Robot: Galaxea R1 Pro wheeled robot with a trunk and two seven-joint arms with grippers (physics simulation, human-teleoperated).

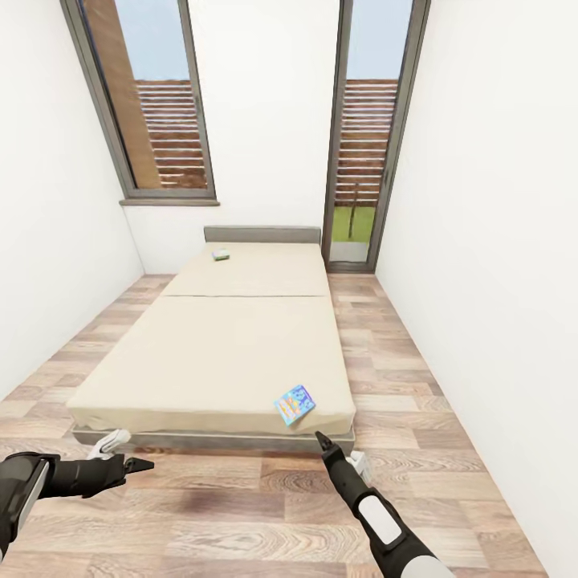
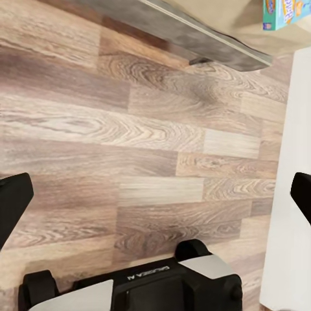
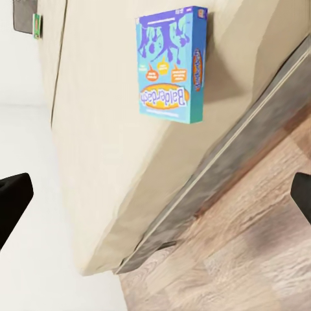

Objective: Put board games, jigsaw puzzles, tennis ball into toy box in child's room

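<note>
Reaching out low, the right gripper (image 1: pixel 321 437) hangs just short of the bed's foot, its fingers spread wide with nothing between them, likely ready to take a game. Just past it, a blue board game (image 1: pixel 295 404) lies flat near the corner of the bed (image 1: pixel 217 353), close to the edge, so it looks easy to grab. The left gripper (image 1: pixel 144 463) waits off to the side over the wooden floor (image 1: pixel 241 514), also spread open and bare. Far beyond both, a second game (image 1: pixel 221 255) sits by the grey headboard (image 1: pixel 262 234). The mattress is plain and smooth. White walls and tall windows (image 1: pixel 152 104) close the narrow room.
</note>
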